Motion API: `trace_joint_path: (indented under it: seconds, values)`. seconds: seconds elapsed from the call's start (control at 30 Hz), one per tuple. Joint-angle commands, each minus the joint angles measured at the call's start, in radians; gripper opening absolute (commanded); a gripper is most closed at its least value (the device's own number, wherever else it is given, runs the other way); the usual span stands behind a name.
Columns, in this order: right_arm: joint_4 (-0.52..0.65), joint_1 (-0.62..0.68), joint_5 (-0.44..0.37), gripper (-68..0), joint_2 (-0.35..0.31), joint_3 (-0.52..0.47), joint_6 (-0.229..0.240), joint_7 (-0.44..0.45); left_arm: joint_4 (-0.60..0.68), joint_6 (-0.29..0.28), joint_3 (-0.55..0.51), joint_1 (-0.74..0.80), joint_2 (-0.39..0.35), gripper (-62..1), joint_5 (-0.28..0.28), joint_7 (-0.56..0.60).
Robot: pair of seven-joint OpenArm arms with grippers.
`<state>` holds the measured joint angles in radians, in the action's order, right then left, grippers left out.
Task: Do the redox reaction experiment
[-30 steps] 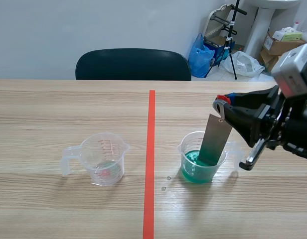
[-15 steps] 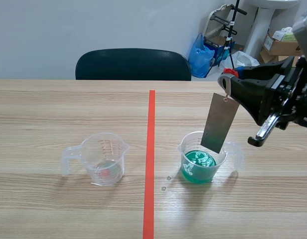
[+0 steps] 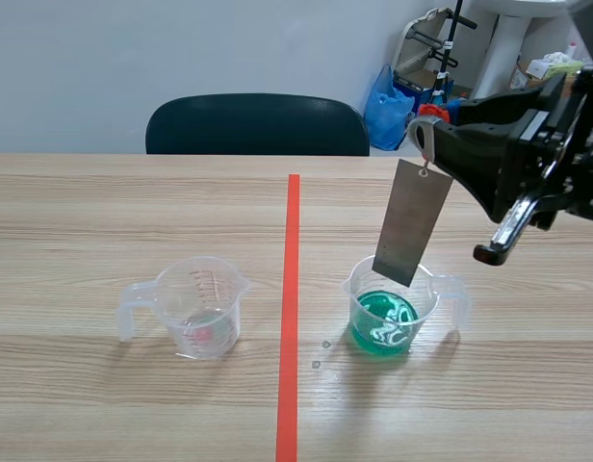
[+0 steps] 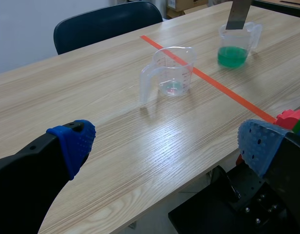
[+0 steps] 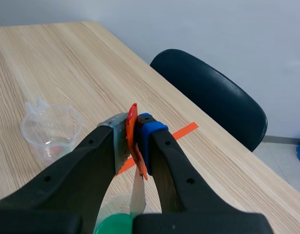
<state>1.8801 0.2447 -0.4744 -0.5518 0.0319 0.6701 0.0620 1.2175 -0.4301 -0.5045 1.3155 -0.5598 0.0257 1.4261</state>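
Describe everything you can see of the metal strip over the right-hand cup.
The metal strip is a flat, dull grey rectangle with a small hole near its top. It hangs tilted from a red tab pinched in the right gripper, lower edge over the clear cup, above the green liquid.

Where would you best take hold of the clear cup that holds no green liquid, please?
By its handle, coming in from the left arm's side: the cup stands upright with the handle sticking out that way, and the open left gripper is free.
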Motion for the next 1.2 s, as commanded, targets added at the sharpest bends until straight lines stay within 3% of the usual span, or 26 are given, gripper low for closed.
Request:
trace_joint_path:
  seconds: [0.0, 0.37, 0.6, 1.17]
  values:
    - [0.028, -0.009, -0.034, -66.9, -0.011, -0.021, -0.003, 0.007, 0.007, -0.006, -0.003, 0.001, 0.000, 1.4, -0.007, 0.021]
    - [0.091, -0.009, -0.061, -66.9, -0.011, -0.039, -0.003, -0.090, 0.007, -0.006, -0.003, 0.001, 0.000, 1.4, -0.007, 0.021]
    - [0.115, -0.009, -0.141, -66.9, -0.011, -0.080, -0.003, -0.158, 0.007, -0.006, -0.003, 0.001, 0.000, 1.4, -0.007, 0.021]
    - [0.167, -0.009, -0.192, -66.9, -0.010, -0.086, -0.003, -0.215, 0.007, -0.006, -0.003, 0.001, 0.000, 1.4, -0.007, 0.021]
